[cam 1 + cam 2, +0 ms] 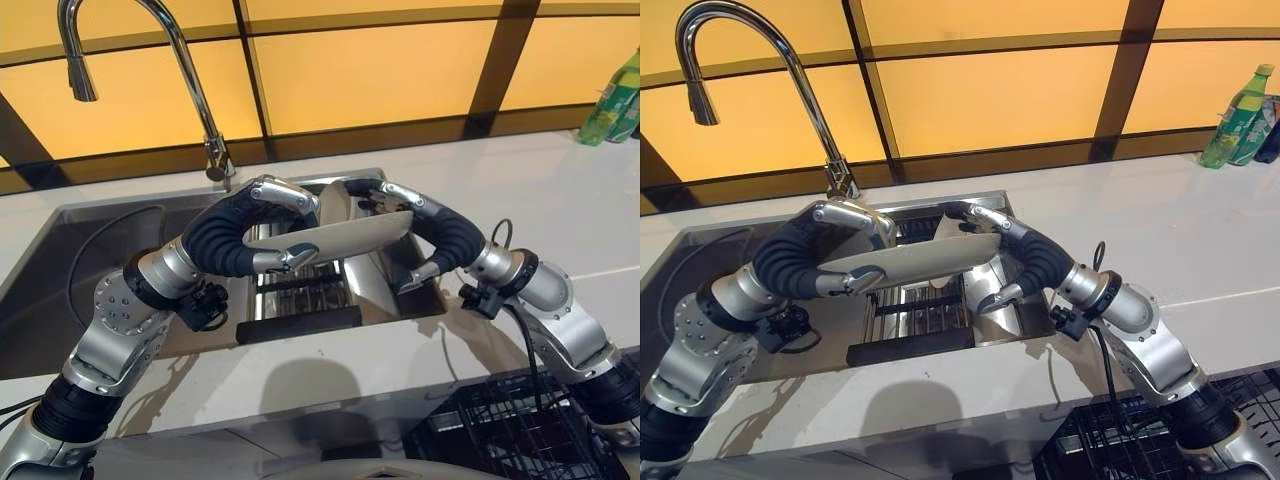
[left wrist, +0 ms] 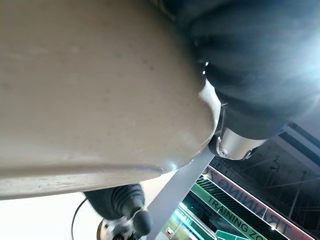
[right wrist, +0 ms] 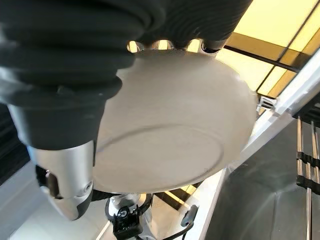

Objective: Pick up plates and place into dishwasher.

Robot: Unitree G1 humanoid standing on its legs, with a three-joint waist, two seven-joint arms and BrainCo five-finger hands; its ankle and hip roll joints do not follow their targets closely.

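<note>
A pale plate [image 1: 335,238] hangs nearly level above the sink [image 1: 100,225] and its drying rack [image 1: 300,290], pinched at one edge by the left hand, fingers curled over its rim, with the right hand open at the opposite edge. Loosening the left hand could slip it into the basin.

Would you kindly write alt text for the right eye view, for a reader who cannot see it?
The left robot hand holds one round off-white plate edge-on above a steel sink, gripping it at one rim, with the right hand open at the other. A slatted metal rack sits in the basin below, a curved chrome tap rises behind, and a green plastic bottle stands on the pale counter.
</note>
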